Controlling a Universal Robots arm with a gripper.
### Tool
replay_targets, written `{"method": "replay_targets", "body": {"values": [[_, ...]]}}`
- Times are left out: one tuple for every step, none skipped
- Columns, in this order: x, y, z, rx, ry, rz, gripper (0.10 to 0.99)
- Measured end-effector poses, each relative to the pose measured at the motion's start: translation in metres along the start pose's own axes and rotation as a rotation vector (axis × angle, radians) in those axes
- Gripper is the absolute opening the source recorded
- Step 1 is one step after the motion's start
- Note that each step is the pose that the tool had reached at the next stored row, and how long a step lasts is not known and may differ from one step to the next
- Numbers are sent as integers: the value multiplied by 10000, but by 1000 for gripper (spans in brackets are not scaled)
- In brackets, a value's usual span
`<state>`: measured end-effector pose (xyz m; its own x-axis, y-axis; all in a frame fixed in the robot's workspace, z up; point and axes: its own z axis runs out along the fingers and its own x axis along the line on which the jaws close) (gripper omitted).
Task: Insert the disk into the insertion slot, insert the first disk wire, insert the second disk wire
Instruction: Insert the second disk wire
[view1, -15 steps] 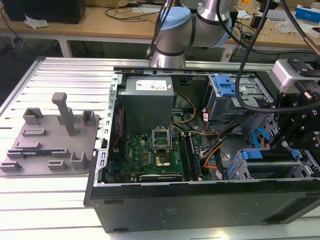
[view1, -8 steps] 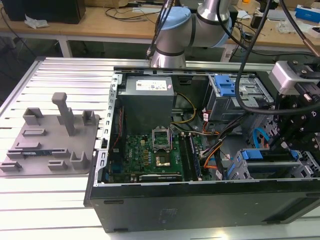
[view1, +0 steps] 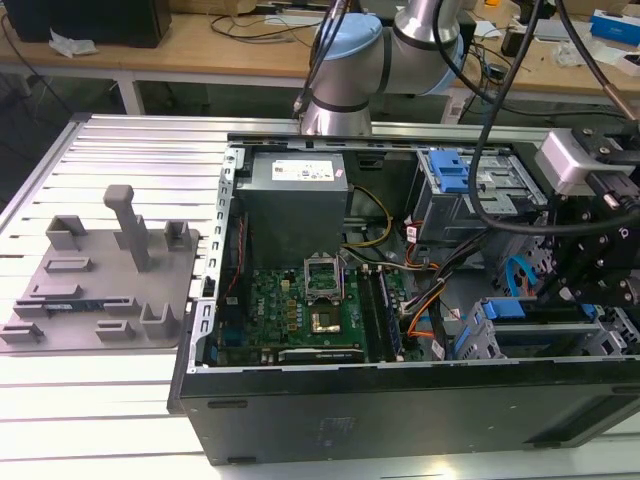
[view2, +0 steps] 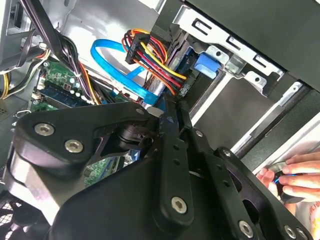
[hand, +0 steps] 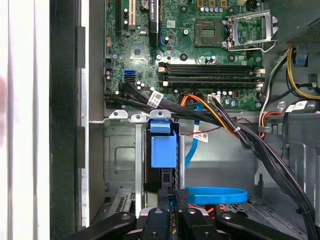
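1. In the exterior view, the nearest part is the black side wall of the open computer case (view1: 400, 420), smooth and long, with a thin metal edge along its top.
2. Just behind this wall, at the exterior view's right, the black gripper (view1: 590, 275) hangs over the near right corner of the case. In both wrist views its matte black fingers (view2: 172, 150) stand close together, pressed on a thin dark connector of a wire. I cannot tell more exactly what it is.
3. The disk (hand: 164, 150), with its bright blue plastic carrier, sits inside the insertion slot (hand: 120, 155), a grey sheet-metal bay. The gripper is just beside it.
4. A flat blue cable (hand: 215, 195) and a bundle of black, orange and yellow wires (hand: 235, 130) cross the narrow space around the slot.
5. A person's hand (view2: 295, 172) rests near the case wall in the second wrist view.
6. Farther in lies the green motherboard (view1: 310, 310), then the grey power-supply box (view1: 295, 205).
7. At the exterior view's left, a grey plastic fixture (view1: 100, 280) lies on the ribbed metal table (view1: 150, 150), well apart.
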<state>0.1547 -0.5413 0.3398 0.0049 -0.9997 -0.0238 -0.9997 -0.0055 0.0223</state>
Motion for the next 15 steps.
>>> {"method": "replay_targets", "body": {"values": [[0,0,6,-5,-2,0,161],[0,0,8,-7,-5,0,161],[0,0,11,-8,-10,0,173],[0,0,8,-7,-9,0,231],[0,0,-8,-7,-5,0,294],[-2,1,-66,-7,-5,-1,361],[-3,2,-114,-7,-5,-1,361],[-8,4,-184,-7,-3,0,361],[-15,6,-258,-7,-3,0,361],[-23,7,-324,-7,-4,0,361],[-32,9,-410,-7,-2,0,341],[-37,10,-457,-7,-2,0,341],[-44,12,-537,-7,-3,0,216],[-50,14,-615,-7,-1,0,216],[-53,15,-661,-6,-2,1,153]]}}
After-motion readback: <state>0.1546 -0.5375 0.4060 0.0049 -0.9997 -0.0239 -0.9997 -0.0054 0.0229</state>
